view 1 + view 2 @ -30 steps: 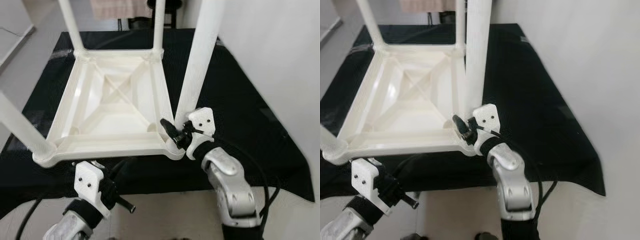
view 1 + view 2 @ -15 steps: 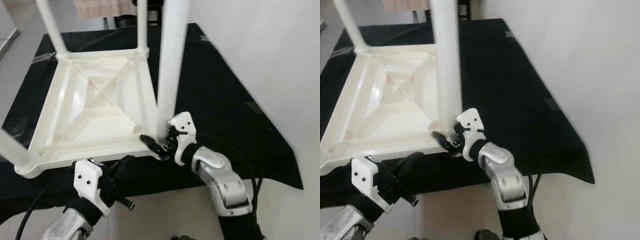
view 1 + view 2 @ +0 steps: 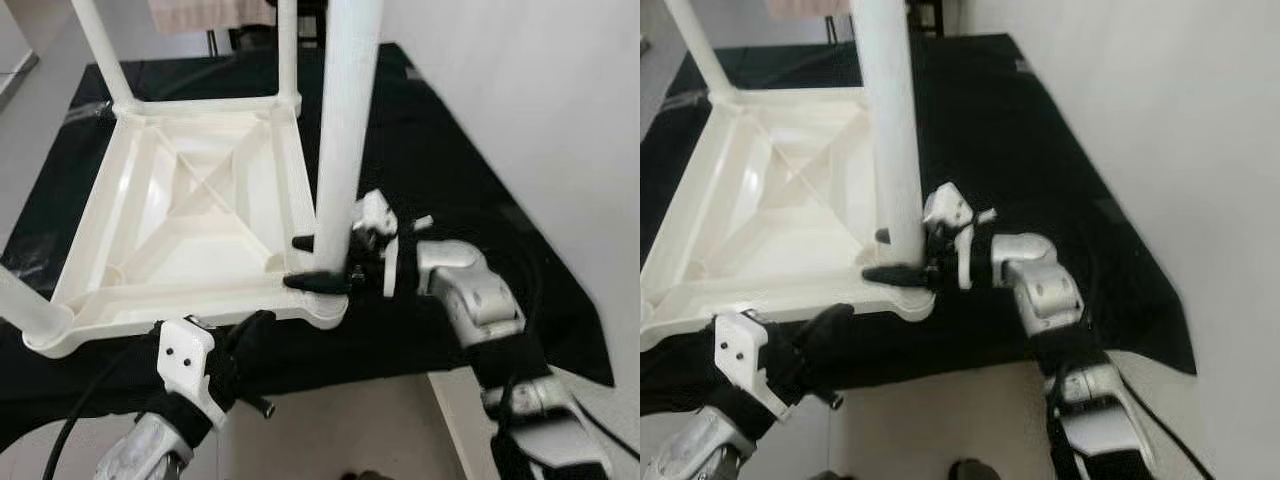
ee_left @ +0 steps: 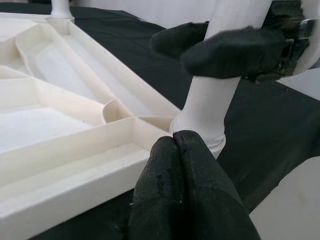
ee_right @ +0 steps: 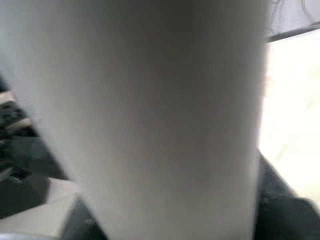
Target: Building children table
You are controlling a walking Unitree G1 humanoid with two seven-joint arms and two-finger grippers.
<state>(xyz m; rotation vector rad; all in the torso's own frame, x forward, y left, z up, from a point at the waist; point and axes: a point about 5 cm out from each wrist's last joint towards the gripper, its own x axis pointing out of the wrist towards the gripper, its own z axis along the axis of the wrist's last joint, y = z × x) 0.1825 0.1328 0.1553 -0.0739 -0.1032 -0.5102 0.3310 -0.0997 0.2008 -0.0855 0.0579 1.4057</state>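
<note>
A white plastic children's table [image 3: 180, 210] lies upside down on a black cloth [image 3: 450, 170], its legs pointing up. My right gripper [image 3: 300, 262] reaches in from the right at the foot of the near right leg [image 3: 345, 120]. One black finger [image 3: 318, 282] lies on the near side of the leg and the other behind it, shut on the leg. The leg [image 5: 150, 115] is very close and blurred in the right wrist view. My left gripper [image 3: 250, 330] sits below the table's near edge by the same corner [image 4: 197, 132], its fingers [image 4: 185, 190] pressed together and holding nothing.
A white wall [image 3: 540, 100] runs close along the right. The cloth's near edge [image 3: 330, 365] drops to a pale floor. Three more legs stand up, at the far left [image 3: 105, 50], far right [image 3: 288, 45] and near left [image 3: 25, 305]. Furniture and a towel [image 3: 205, 12] stand behind.
The camera has shifted. My right arm has swung round to the right of the leg and turned, so its fingers now clasp the leg's foot. The left gripper has stayed near the front edge.
</note>
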